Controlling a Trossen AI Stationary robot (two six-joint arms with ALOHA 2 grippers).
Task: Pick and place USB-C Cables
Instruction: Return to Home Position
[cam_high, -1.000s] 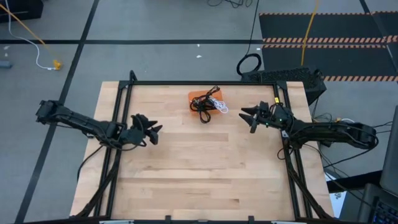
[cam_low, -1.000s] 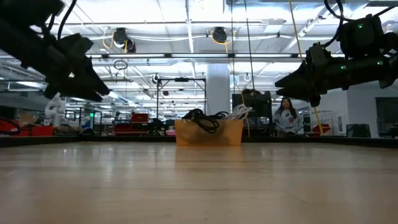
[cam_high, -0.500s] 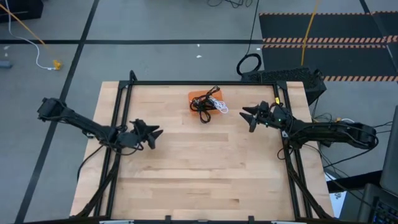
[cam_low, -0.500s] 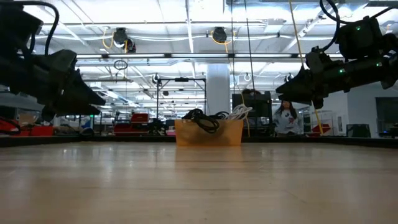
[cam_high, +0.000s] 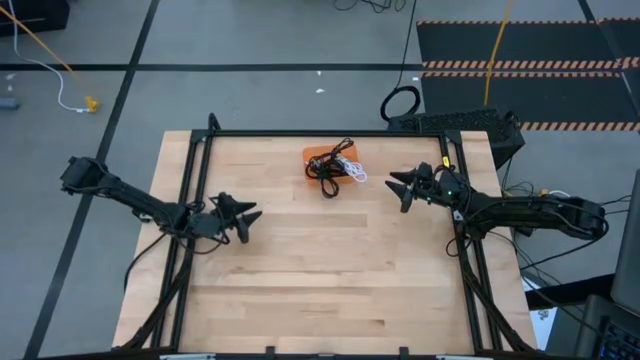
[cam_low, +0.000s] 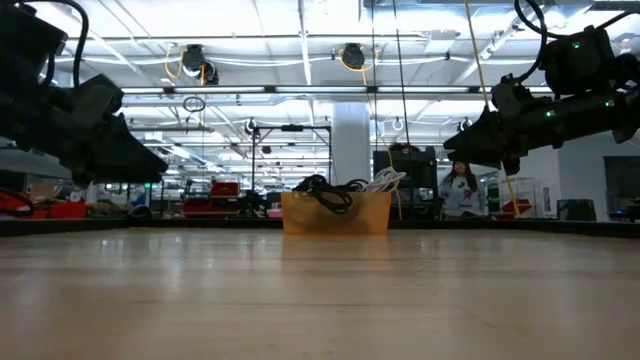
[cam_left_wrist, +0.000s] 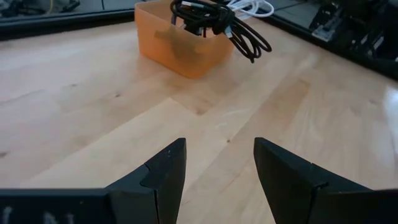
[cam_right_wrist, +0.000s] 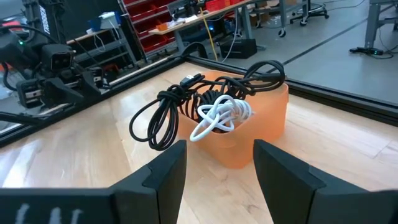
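A small orange bin (cam_high: 318, 156) stands near the middle of the table's far edge. Black USB-C cables (cam_high: 326, 176) are piled in it, and their loops hang over its near rim (cam_right_wrist: 155, 127). A white cable (cam_right_wrist: 221, 115) lies knotted on top toward the bin's right side (cam_high: 356, 172). My left gripper (cam_high: 250, 222) hovers open over the table's left part, pointing at the bin (cam_left_wrist: 180, 43). My right gripper (cam_high: 397, 192) hovers open to the right of the bin (cam_right_wrist: 261, 124), pointing at it. Neither touches anything.
A black metal frame (cam_high: 300, 132) runs around the table's far and side edges. On the floor beyond lie a thick black cable loop (cam_high: 400, 103) and a yellow cord (cam_high: 495, 50). Bare wood (cam_high: 320, 280) fills the near half. A person (cam_low: 460, 190) sits far behind.
My left gripper has come down closer to the table and drawn slightly toward the near edge, staying open. The right gripper and the cables in the bin have kept still.
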